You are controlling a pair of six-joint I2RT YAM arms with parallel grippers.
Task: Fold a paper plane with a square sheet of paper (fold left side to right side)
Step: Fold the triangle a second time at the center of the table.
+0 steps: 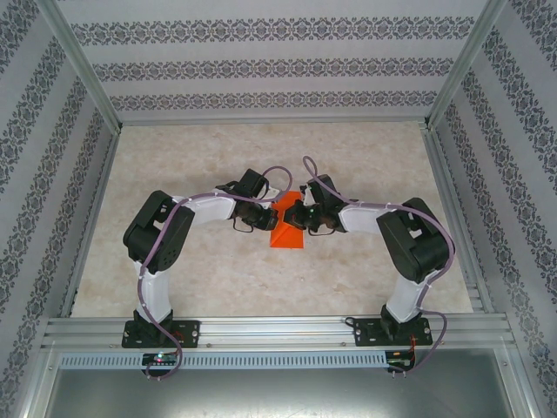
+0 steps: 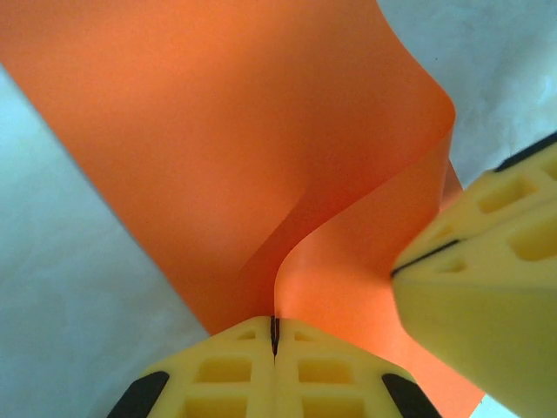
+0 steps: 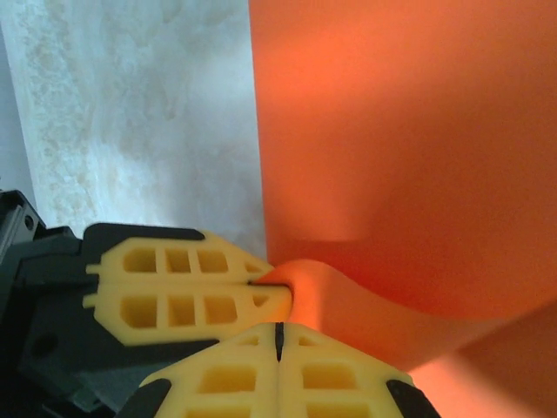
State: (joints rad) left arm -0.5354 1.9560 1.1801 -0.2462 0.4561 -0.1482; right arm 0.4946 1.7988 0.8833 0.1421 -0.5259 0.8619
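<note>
The square sheet of paper (image 1: 287, 233) is bright orange and sits between the two arms at mid-table, partly lifted and curled. In the left wrist view the sheet (image 2: 218, 131) bends into an S-curve that runs down into my left gripper (image 2: 275, 331), which is shut on it. My right gripper (image 2: 396, 268) pinches the same sheet just to the right. In the right wrist view the sheet (image 3: 409, 131) bulges above my shut right gripper (image 3: 280, 335), and the left gripper (image 3: 261, 281) clamps its edge. From above, the left gripper (image 1: 264, 220) and right gripper (image 1: 298, 218) almost touch. No paper plane is in view.
The beige marbled table (image 1: 209, 279) is fenced by aluminium rails, with one rail along the near edge (image 1: 278, 329) and posts at the sides. Patterned walls (image 1: 278, 70) close off the back and both sides.
</note>
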